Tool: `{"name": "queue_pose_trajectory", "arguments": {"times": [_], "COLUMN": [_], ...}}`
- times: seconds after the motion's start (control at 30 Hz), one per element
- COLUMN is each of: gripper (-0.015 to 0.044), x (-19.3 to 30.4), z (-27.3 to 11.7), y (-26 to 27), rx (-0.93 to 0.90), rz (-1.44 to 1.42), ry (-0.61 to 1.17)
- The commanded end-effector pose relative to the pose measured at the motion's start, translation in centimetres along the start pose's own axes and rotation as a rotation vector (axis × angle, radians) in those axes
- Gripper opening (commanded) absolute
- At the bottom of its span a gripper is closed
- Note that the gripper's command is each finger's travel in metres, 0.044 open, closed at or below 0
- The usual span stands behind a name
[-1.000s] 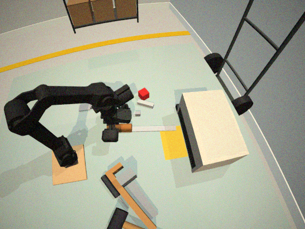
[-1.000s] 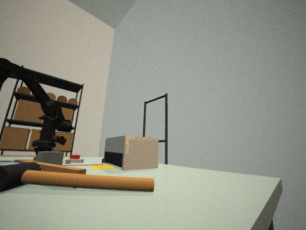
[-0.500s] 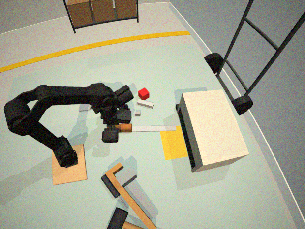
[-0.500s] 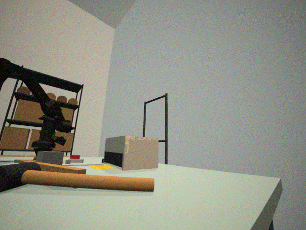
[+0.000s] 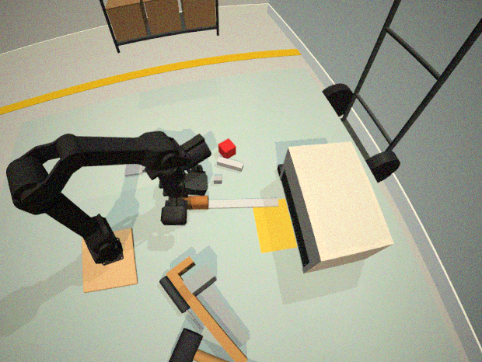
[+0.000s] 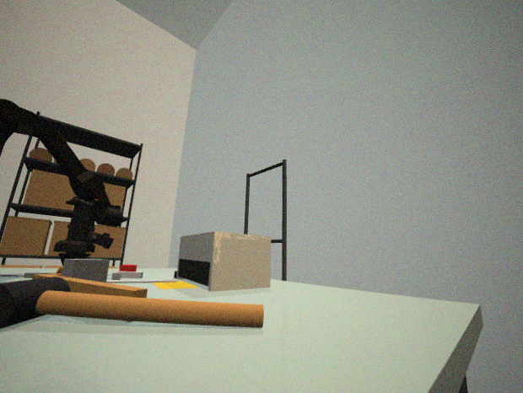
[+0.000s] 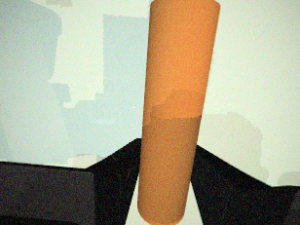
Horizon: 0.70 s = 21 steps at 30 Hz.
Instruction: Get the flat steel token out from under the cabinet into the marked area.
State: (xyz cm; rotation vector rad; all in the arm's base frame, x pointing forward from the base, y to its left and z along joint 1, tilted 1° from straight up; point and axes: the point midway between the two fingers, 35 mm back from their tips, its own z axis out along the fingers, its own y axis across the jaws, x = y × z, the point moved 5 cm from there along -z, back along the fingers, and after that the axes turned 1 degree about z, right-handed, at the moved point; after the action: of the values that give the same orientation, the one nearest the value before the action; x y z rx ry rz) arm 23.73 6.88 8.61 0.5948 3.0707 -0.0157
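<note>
The cabinet (image 5: 347, 202) (image 6: 239, 261) stands at the right in the top view, with a dark opening low along its front. The yellow marked area (image 5: 275, 229) (image 6: 174, 285) lies in front of it. My gripper (image 5: 186, 202) (image 7: 164, 146) is shut on the orange handle (image 5: 199, 202) (image 7: 177, 72) of a tool with a long flat pale blade (image 5: 241, 203). The blade points at the cabinet, and its tip is over the far corner of the marked area, just short of the cabinet front. The steel token is not visible in any view.
A red cube (image 5: 227, 147) (image 6: 127, 267), a pale bar (image 5: 229, 163) and a small grey block (image 5: 218, 179) lie beyond the blade. An orange angled piece (image 5: 206, 315) and a black-headed hammer (image 5: 186, 345) (image 6: 152, 308) lie on the near side. A hand truck stands behind the cabinet.
</note>
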Motion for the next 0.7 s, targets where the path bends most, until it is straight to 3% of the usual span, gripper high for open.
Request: {"name": "queue_pose_trajectory", "arguments": {"times": [0.0, 0.67], "gripper": [0.0, 0.0], "x": [-0.1, -2.8], "z": [0.0, 0.0], "y": [0.0, 0.2], "rx": [0.001, -0.001], "rz": [-0.002, -0.049], "ry": [0.0, -0.002]}}
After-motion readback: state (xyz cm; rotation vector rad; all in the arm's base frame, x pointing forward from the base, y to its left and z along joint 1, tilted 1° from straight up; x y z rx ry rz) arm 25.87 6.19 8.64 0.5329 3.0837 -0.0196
